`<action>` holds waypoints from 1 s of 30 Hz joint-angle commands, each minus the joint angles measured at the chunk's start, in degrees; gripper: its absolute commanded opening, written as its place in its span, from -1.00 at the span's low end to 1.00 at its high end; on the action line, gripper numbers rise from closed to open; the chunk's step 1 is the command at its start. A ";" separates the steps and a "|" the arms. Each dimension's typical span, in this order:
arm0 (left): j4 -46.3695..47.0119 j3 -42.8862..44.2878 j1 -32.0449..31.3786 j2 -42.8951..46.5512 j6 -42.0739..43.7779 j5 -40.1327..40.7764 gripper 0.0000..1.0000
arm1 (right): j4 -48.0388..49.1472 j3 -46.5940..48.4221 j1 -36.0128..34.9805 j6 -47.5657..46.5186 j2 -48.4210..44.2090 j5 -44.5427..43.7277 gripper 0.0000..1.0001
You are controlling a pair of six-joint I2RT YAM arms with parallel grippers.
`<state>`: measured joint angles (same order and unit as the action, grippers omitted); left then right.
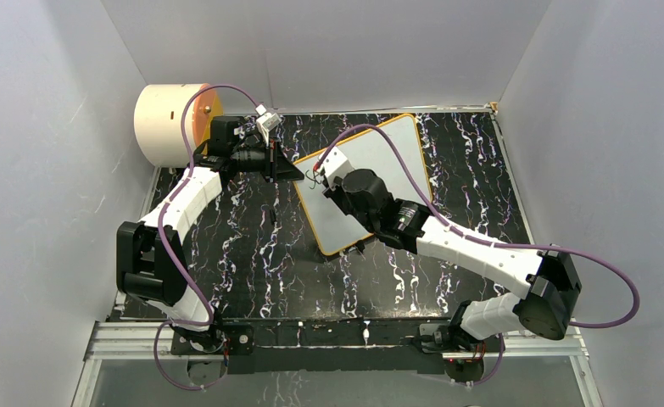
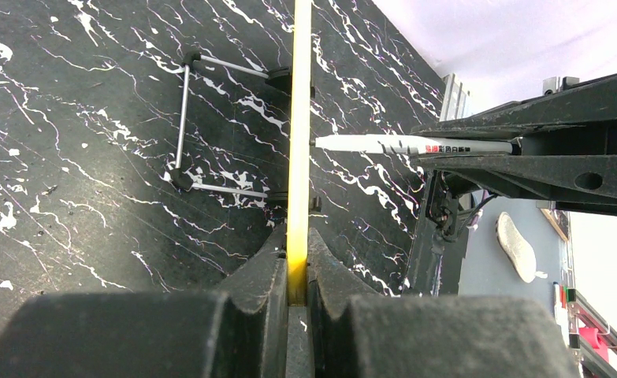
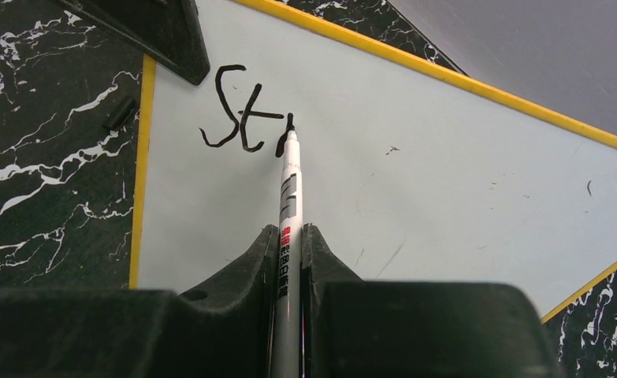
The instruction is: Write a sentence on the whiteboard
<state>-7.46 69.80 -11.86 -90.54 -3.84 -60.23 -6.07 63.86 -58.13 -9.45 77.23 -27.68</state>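
Yellow-framed and white-faced, the whiteboard [image 1: 335, 222] sits at an angle on the black marbled tabletop [image 1: 252, 246], about mid-table, with the right arm reaching over it. We have the left gripper [image 2: 298, 260] clamped on the thin frame at the board's left corner. The right gripper [image 3: 289, 236] is clenched around a white marker [image 3: 289, 197], whose black tip touches the surface just after the letters "St" [image 3: 242, 118], at the start of a third stroke. By our reckoning the sentence is barely begun, so most of the risk lies ahead. The left jaws pinch only a narrow rim; if we press the marker down too firmly or drag it sideways, the board could pivot or slip out of that pinch and the line would skew. The marker is held far back from its tip, so it could tilt or slide between the fingers under pressure, and the strokes would fade or break. The writing starts right beside the left gripper, which leaves little room there. The right fingers could also smear fresh ink as they travel across, and large letters could run out of board before the sentence ends.
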 commanded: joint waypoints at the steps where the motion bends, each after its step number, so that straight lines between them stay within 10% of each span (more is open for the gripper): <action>1: -1.85 -0.98 -0.18 1.16 1.73 -1.16 -1.00 | 4.45 0.48 0.57 -1.17 -1.10 -1.67 -1.00; 30: -1.87 -0.95 -0.18 1.33 1.30 -0.13 -1.00 | 1.24 0.36 1.25 0.47 -4.51 -1.70 -1.00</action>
<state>-7.46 69.80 -11.86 -90.54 -3.86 -60.25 -4.82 63.86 -57.08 -10.37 74.30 -29.15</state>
